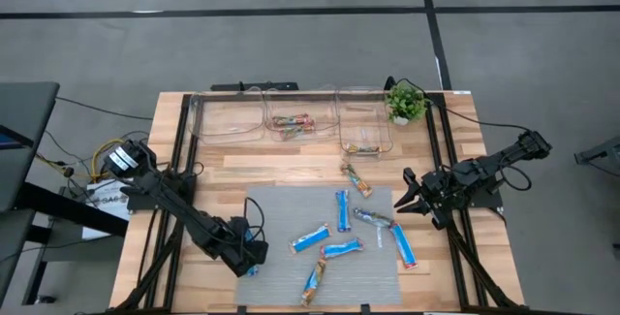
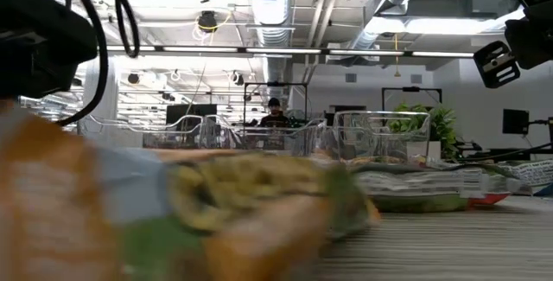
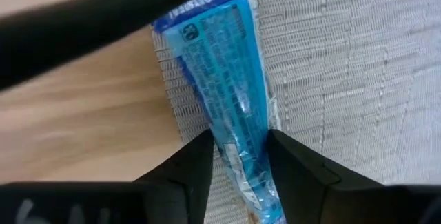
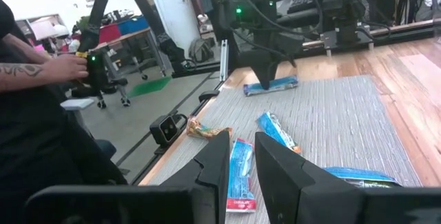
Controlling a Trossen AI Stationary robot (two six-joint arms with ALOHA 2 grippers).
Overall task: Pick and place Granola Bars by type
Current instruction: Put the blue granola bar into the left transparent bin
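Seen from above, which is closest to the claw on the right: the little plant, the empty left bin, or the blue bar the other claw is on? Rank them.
From the right gripper:
1. Plant, at the far edge, on its own side.
2. Blue bar under the left gripper, across the mat.
3. Empty bin, far left corner.

The mat's (image 1: 281, 208) near-left part holds a blue bar, under the left gripper. Bars (image 1: 343, 210) crowd its middle and right side. The left bin (image 1: 228, 119) stands empty; the plant (image 1: 404, 101) blocks the back right corner beside the right bin (image 1: 365, 131).
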